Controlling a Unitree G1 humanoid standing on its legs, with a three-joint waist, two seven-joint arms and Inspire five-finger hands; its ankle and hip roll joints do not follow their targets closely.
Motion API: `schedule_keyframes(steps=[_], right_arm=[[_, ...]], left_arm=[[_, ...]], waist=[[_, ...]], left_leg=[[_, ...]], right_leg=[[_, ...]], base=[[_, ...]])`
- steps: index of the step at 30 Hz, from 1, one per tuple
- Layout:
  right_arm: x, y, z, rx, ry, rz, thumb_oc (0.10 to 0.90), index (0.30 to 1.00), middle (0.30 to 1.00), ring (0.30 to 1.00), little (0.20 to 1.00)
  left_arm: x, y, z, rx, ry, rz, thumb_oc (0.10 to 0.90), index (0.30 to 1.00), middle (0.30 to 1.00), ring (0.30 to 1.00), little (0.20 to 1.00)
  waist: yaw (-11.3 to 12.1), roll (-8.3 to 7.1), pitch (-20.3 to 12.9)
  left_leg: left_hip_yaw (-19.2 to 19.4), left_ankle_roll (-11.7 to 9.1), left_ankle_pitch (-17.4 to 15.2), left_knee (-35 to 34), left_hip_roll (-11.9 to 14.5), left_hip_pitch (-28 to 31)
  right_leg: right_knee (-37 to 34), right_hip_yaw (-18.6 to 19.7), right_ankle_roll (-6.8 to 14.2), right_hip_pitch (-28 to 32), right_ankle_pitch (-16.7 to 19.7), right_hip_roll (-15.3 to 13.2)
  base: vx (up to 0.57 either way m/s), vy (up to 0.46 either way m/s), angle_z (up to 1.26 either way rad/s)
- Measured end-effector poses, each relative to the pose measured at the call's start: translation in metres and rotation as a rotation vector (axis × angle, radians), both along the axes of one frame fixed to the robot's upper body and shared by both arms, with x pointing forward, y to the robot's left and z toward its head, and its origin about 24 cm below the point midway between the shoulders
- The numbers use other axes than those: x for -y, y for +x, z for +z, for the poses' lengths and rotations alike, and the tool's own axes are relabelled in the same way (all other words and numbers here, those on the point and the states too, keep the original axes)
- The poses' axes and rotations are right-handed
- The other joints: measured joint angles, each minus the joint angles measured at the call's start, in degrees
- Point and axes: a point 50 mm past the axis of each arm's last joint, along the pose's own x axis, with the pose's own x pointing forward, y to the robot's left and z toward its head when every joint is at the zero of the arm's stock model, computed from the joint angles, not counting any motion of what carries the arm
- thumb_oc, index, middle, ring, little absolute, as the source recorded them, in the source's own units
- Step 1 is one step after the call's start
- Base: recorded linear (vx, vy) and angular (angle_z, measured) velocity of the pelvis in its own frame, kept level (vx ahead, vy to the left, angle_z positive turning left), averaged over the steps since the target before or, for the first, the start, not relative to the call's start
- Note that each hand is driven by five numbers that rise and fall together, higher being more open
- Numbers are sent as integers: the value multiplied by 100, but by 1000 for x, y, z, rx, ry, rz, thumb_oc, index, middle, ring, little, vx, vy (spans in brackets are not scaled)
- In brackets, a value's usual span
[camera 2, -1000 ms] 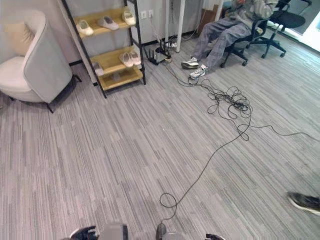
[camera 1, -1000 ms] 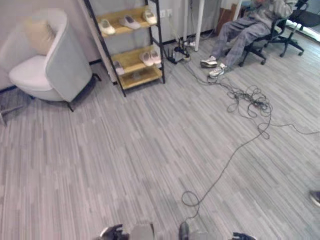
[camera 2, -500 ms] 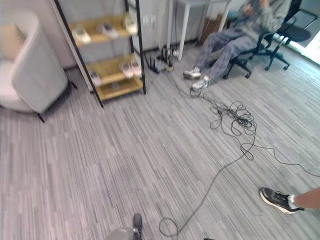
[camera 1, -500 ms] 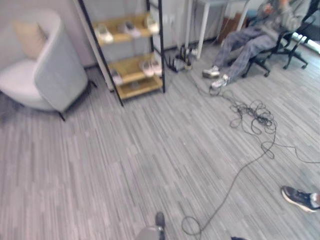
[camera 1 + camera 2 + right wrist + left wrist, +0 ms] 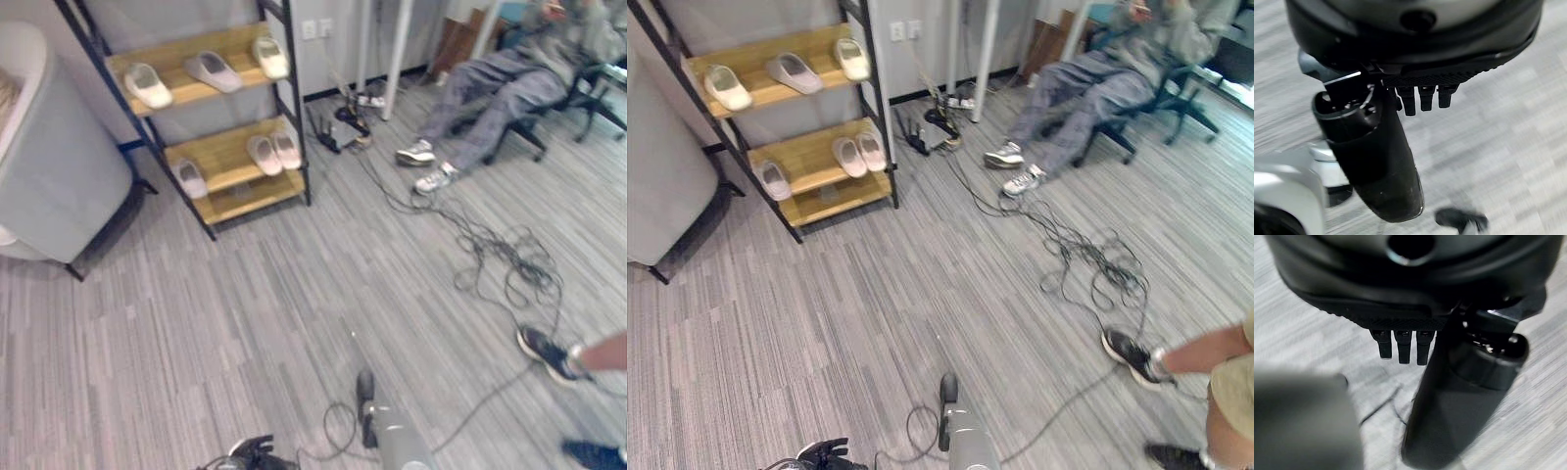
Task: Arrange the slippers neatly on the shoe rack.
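Observation:
The shoe rack (image 5: 299, 147) has a black frame and wooden shelves and stands at the far left by the wall. On its upper shelf lie a cream slipper (image 5: 147, 86), a grey slipper (image 5: 214, 70) and another cream slipper (image 5: 269, 57). The lower shelf holds a pink pair (image 5: 272, 152) and a single pale slipper (image 5: 189, 178). My left hand (image 5: 1400, 345) hangs over bare floor with straight fingers and holds nothing. My right hand (image 5: 1420, 98) hangs the same way, empty, far from the rack.
A grey armchair (image 5: 59, 186) stands left of the rack. A seated person (image 5: 509, 88) is at the far right. Tangled cables (image 5: 500, 264) lie on the floor, and a walking person's dark shoe (image 5: 547, 354) is close at the right. White table legs (image 5: 397, 49) stand behind.
The camera has swung, so the rack shows larger and further left. A person's leg and dark shoe have come further into view at the right. Both hands stay empty.

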Motion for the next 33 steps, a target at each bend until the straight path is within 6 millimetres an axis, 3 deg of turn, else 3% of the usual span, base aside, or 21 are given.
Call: schedule_keyframes(steps=[1, 2, 4, 5, 6, 9, 12, 14, 15, 16, 17, 18, 20, 21, 23, 26, 28, 30, 31, 32, 33], right_arm=[[4, 17, 4, 56, -12, 20, 800, 900, 900, 900, 900], [7, 37, 10, 116, -30, 51, 800, 900, 900, 900, 900], [18, 59, 20, 182, -68, 64, 800, 900, 900, 900, 900], [18, 56, 19, 175, -71, 62, 800, 900, 900, 900, 900], [22, 64, 23, 194, -90, 62, 800, 900, 900, 900, 900], [26, 77, 29, 232, -113, 74, 800, 900, 900, 900, 900], [17, 75, 25, 208, -95, 72, 800, 900, 900, 900, 900], [11, 70, 21, 190, -78, 70, 800, 900, 900, 900, 900], [7, 51, 13, 137, -64, 59, 800, 900, 900, 900, 900], [8, 44, 12, 124, -65, 56, 800, 900, 900, 900, 900], [2, 38, 9, 110, -51, 54, 800, 900, 900, 900, 900], [-5, 27, 4, 81, -32, 47, 800, 900, 900, 900, 900], [-14, 17, 0, 59, -8, 40, 800, 900, 900, 900, 900], [-19, 8, -2, 36, 4, 39, 800, 900, 900, 900, 900], [-18, 16, -1, 67, 6, 28, 800, 900, 900, 900, 900], [-17, 34, 4, 134, 3, 38, 800, 900, 900, 900, 900], [-20, 54, 10, 196, 7, 61, 800, 900, 900, 900, 900], [-21, 71, 16, 255, 7, 81, 800, 900, 900, 900, 900], [-22, 73, 16, 259, 8, 82, 800, 900, 900, 900, 900], [-25, 91, 23, 296, 11, 109, 800, 900, 900, 900, 900], [-26, 86, 22, 305, 19, 111, 800, 900, 900, 900, 900]], left_arm=[[-3, 4, 2, 11, 13, -11, 800, 900, 900, 900, 900], [-8, 10, 5, 37, 21, -13, 800, 900, 900, 900, 900], [-14, 18, 9, 82, 13, 29, 800, 900, 900, 900, 900], [-15, 21, 11, 100, 7, 41, 800, 900, 900, 900, 900], [-17, 22, 12, 117, -2, 61, 800, 900, 900, 900, 900], [-8, 22, 10, 125, -54, 109, 800, 900, 900, 900, 900], [-3, 20, 8, 113, -76, 152, 800, 900, 900, 900, 900], [-8, 21, 9, 116, -82, 200, 800, 900, 900, 900, 900], [-12, 10, 6, 96, -85, 266, 800, 900, 900, 900, 900], [-13, 2, 3, 71, -82, 280, 800, 900, 900, 900, 900], [-18, 0, 3, 61, -67, 297, 800, 900, 900, 900, 900], [-28, -2, 5, 51, -26, 299, 800, 900, 900, 900, 900], [-35, -3, 6, 40, 5, 271, 800, 900, 900, 900, 900], [-38, -6, 6, 13, 20, 271, 800, 900, 900, 900, 900], [-40, -7, 5, -3, 39, 273, 800, 900, 900, 900, 900], [-44, -9, 6, -26, 80, 217, 800, 900, 900, 900, 900], [-45, -5, 7, -10, 92, 194, 800, 900, 900, 900, 900], [-45, -4, 8, -6, 99, 179, 800, 900, 900, 900, 900], [-46, -6, 8, -11, 102, 180, 800, 900, 900, 900, 900], [-49, -12, 7, -25, 111, 183, 800, 900, 900, 900, 900], [-51, -12, 7, -23, 114, 189, 800, 900, 900, 900, 900]], waist=[[-2, 2, -16], [39, -31, -12], [141, -114, 29], [145, -137, 33], [258, -105, 4], [374, -33, -28], [611, 2, -45], [729, -7, -37], [794, -95, -97], [821, -28, -211], [801, -163, -272], [767, -379, -425], [750, -601, -523], [740, -655, -523], [717, -637, -488], [600, -539, -394], [499, -390, -255], [363, -285, -58], [332, -277, -36], [301, -317, -5], [286, -309, 31]], left_leg=[[143, 34, 86, 656, 72, -474], [600, 475, 129, 1268, 252, -1085], [871, 537, 29, 1187, 333, -1804], [983, 556, -23, 1062, 372, -1978], [1098, 531, -74, 661, 269, -2216], [1350, 551, 38, -1863, -97, -2344], [1291, 550, 805, -4466, -254, -2191], [1389, 646, 1032, -4610, -253, -2228], [1708, 883, 967, -4449, -234, -2074], [1825, 1047, 756, -4252, -204, -1940], [1856, 1150, 1040, -4041, -254, -1923], [1941, 1333, 1157, -3772, -371, -1921], [1942, 1502, 925, -3645, -569, -1862], [1850, 1619, 863, -3667, -700, -1691], [1782, 1793, 565, -3695, -851, -1401], [1633, 1854, 374, -3775, -1024, -1046], [1400, 1811, 218, -3855, -1070, -798], [1033, 1748, 149, -3928, -1097, -583], [1018, 1806, 223, -3929, -1104, -547], [926, 1675, 140, -3996, -1181, -430], [953, 1687, 114, -4031, -1205, -395]], right_leg=[[-128, 7, -212, 256, -180, 24], [-292, 39, -337, 547, -300, 39], [-593, -64, -463, 1086, -506, 65], [-702, -148, -346, 1233, -430, 55], [-805, -163, -324, 1486, -597, 48], [-1239, -233, -95, 2145, -755, 169], [-1490, -94, 274, 2575, -1133, 382], [-1486, -84, 346, 2804, -1211, 407], [-1481, -55, 465, 3196, -1329, 400], [-1472, -20, 529, 3445, -1414, 417], [-1394, -20, 580, 3579, -1554, 337], [-895, -125, 647, 3447, -1700, 121], [-222, -217, 657, 3216, -1685, -91], [841, -298, 741, 2827, -1831, -366], [2542, -295, 1018, 1997, -1623, -673], [3426, -123, 930, 1251, -1649, -777], [3266, 81, 851, 558, -1861, -597], [2053, 266, 768, 285, -1924, -288], [1752, 347, 737, 233, -1888, -256], [1355, 360, 732, 46, -1780, -208], [1183, 371, 737, -104, -1701, -190]], base=[[343, -324, -12], [371, -235, -12], [486, -129, 10], [323, 15, 32], [368, 47, 25], [626, 117, 8], [545, 152, -16], [451, 186, -28], [487, 206, -44], [487, 205, -43], [408, 232, -12], [383, 250, 6], [320, 269, 20], [208, 271, 26], [260, 269, 20], [152, 100, 36], [330, 59, 54], [356, -23, 72], [253, -29, 70], [129, -5, 46], [211, -6, 38]])
